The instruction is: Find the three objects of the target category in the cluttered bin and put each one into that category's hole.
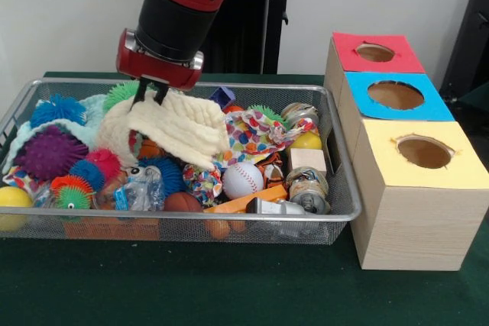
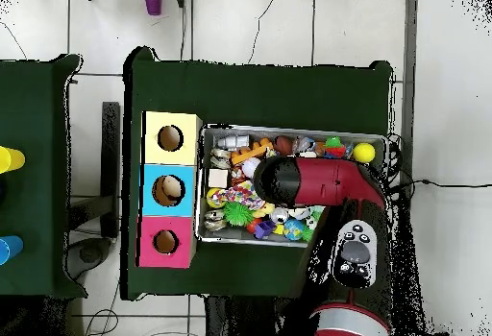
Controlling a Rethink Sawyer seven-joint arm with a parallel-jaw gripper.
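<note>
Green cloth covers the table (image 1: pixel 229 295), with a pale wall behind it in the front view and a tiled floor around it in the overhead view. At centre left of the front view sits a wire bin (image 1: pixel 336 211) heaped with toys. At right stand three joined wooden boxes, each with a round hole in its top: the red box (image 1: pixel 378 53) at upper right, the blue box (image 1: pixel 397 95) below it, and the yellow box (image 1: pixel 424 152) lowest in the frame.

From the top of the front view the red and black arm (image 1: pixel 179 5) comes down over the bin's upper left part. Its gripper (image 1: pixel 150 97) has its two dark fingers pressed together on the top edge of a cream cloth (image 1: pixel 179 131), which hangs from them and drapes over the toys below.

Left of the cloth lie a purple spiky ball (image 1: pixel 50 152) and a blue spiky ball (image 1: pixel 57 108); a yellow ball (image 1: pixel 11 205) sits at the bin's lower left corner. Right of the cloth are a spotted fabric piece (image 1: pixel 256 133), a baseball (image 1: pixel 243 181) below it, a wooden block (image 1: pixel 308 160), and a metal can (image 1: pixel 308 188) near the bin's right wall.

In the overhead view the arm (image 2: pixel 317 180) lies across the bin (image 2: pixel 288 132), hiding the gripper; the boxes sit just left of the bin, yellow at the top, red at the bottom
</note>
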